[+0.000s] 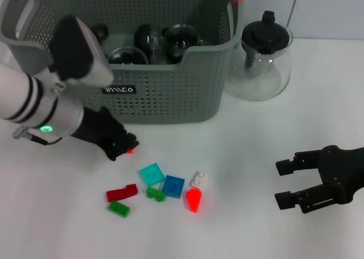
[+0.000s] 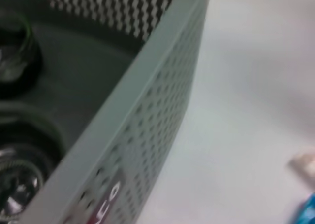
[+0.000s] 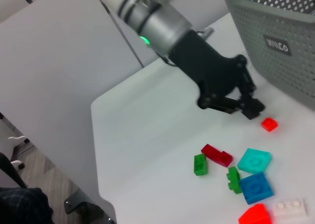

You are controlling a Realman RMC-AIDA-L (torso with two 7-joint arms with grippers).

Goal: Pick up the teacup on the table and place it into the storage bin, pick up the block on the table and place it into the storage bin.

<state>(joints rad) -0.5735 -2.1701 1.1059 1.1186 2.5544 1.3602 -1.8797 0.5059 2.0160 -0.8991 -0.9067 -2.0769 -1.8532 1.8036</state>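
Blocks (image 1: pixel 153 188) scattered on white table (image 1: pixel 256 225)

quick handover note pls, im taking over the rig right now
Left gripper: low on the table in front of the storage bin, fingers shut, right beside a small red block but not holding it.
Right gripper: open, empty, parked at the right.
Done: dark glass cups already sit in the bin.
Left: the blocks are on the table.
Glass teapot stands right of the bin.
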